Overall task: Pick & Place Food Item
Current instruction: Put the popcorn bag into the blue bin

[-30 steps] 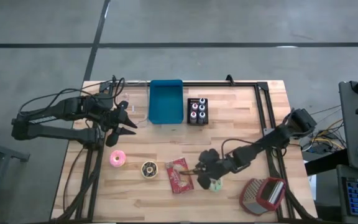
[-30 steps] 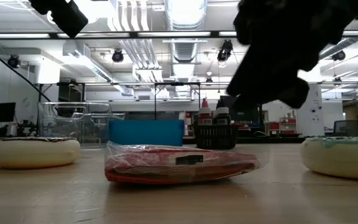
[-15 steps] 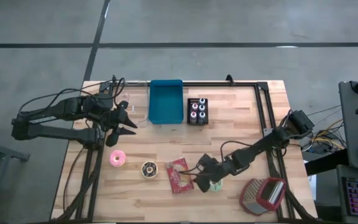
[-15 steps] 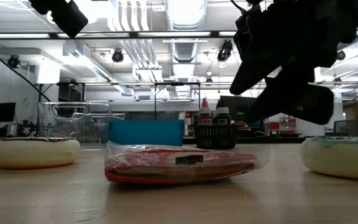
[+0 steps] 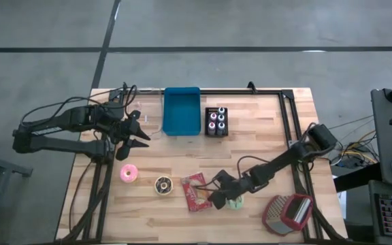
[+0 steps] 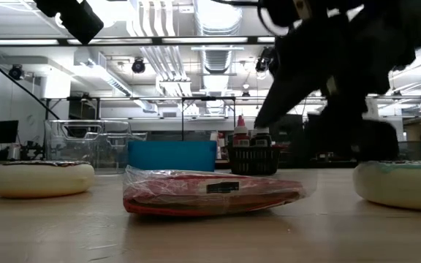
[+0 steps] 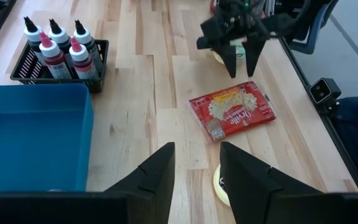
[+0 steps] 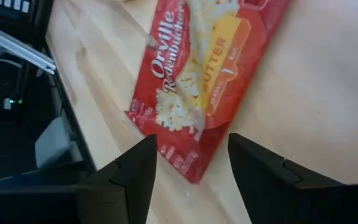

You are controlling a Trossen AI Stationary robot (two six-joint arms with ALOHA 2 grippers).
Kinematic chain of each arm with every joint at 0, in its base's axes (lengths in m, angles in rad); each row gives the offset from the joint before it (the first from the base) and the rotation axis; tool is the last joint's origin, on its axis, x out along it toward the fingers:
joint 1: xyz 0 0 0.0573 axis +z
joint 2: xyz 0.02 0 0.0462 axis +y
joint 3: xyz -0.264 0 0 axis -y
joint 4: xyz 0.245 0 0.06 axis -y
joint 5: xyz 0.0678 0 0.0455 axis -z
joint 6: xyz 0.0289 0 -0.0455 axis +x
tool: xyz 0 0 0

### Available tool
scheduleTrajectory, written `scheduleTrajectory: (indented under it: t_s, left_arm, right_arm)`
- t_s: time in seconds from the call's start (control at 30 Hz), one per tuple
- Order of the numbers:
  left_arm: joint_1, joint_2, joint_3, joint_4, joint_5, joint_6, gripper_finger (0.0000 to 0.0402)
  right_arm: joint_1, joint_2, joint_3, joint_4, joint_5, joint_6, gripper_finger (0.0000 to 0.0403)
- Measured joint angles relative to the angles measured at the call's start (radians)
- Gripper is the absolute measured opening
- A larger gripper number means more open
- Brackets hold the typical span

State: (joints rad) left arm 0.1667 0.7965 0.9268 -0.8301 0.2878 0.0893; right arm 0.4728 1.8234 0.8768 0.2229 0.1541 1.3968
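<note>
Red popcorn packet (image 5: pixel 194 191) (Orville butter, by the print in the right wrist view) lying flat on the wooden counter (image 5: pixel 250 146), near the front edge, not yet lifted. Just beside it toward the right arm: a pale green-iced donut (image 5: pixel 235 202), partly under the arm. Farther along the front on the other side: a chocolate-topped donut (image 5: pixel 162 184), then a pink one (image 5: pixel 128 173).

Step in hand, by judgement: approach for the pick. Right tool (image 5: pixel 216 195) low over the packet's near edge, fingers (image 8: pixel 135 171) standing apart and straddling a corner of the wrapper, touching nothing that can be seen. Next move likely calling for a short descent, a centring over the packet's narrow side, then a closing pinch on the thin, slippery film (crinkly wrapper, easy to slide rather than lift).

Likely destination: the blue bin (image 5: pixel 182 111) at the back, beside the black rack of bottles (image 5: pixel 216 122). Left tool (image 5: pixel 140 129) waiting well apart near the bin, fingers (image 7: pixel 155 174) parted, holding nothing.
</note>
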Motion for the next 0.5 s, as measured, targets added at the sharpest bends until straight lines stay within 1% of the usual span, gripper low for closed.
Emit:
scheduleTrajectory:
  t_s: [0.1,0.5]
  left_arm:
    - [0.000,0.000,0.000,0.000,0.000,0.000,0.0133]
    - [0.000,0.000,0.000,0.000,0.000,0.000,0.0133]
  right_arm:
    - [0.000,0.044,0.000,0.042,-0.014,0.003,0.0194]
    - [-0.012,0.044,-0.025,0.050,-0.024,0.039,0.0194]
